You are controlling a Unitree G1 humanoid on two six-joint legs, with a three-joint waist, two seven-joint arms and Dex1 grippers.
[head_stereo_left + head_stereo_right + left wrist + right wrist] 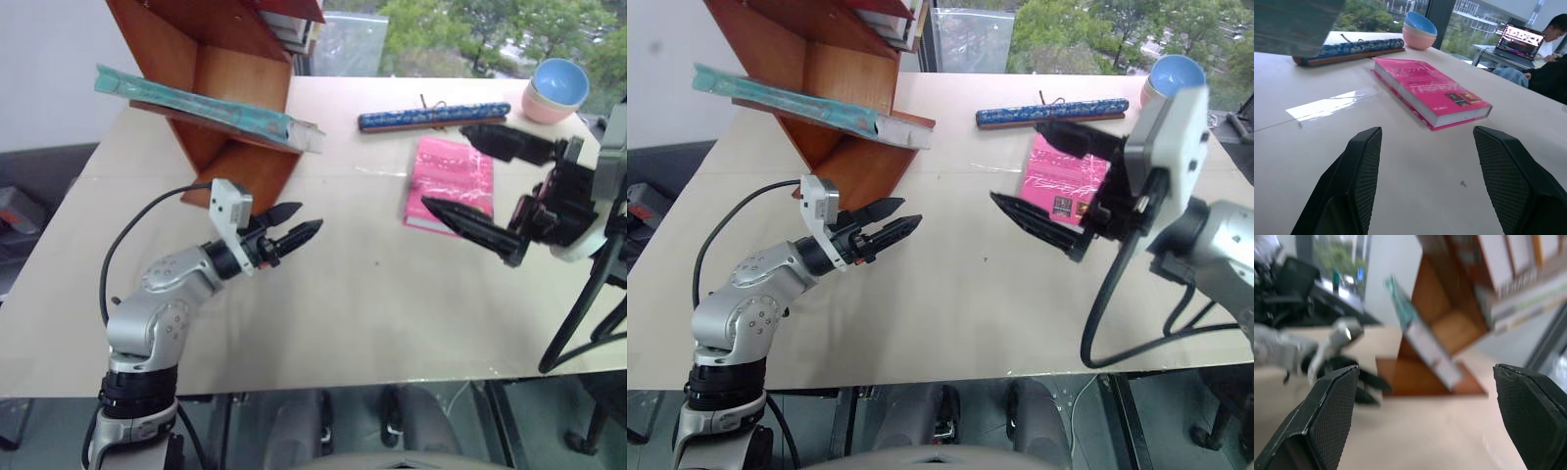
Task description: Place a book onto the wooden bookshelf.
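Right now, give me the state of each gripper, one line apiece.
Left gripper: open, holding nothing, over the table near the wooden bookshelf.
Right gripper: wide open, holding nothing, above the pink book.

Bright daylight, blurred right wrist view

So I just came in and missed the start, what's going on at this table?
A two-armed robot is putting books away. The teal book already lies on the wooden bookshelf, sticking out on both sides. Both arms hang over the table holding nothing: the left gripper is open near the foot of the shelf, the right gripper is wide open over a pink book lying flat.
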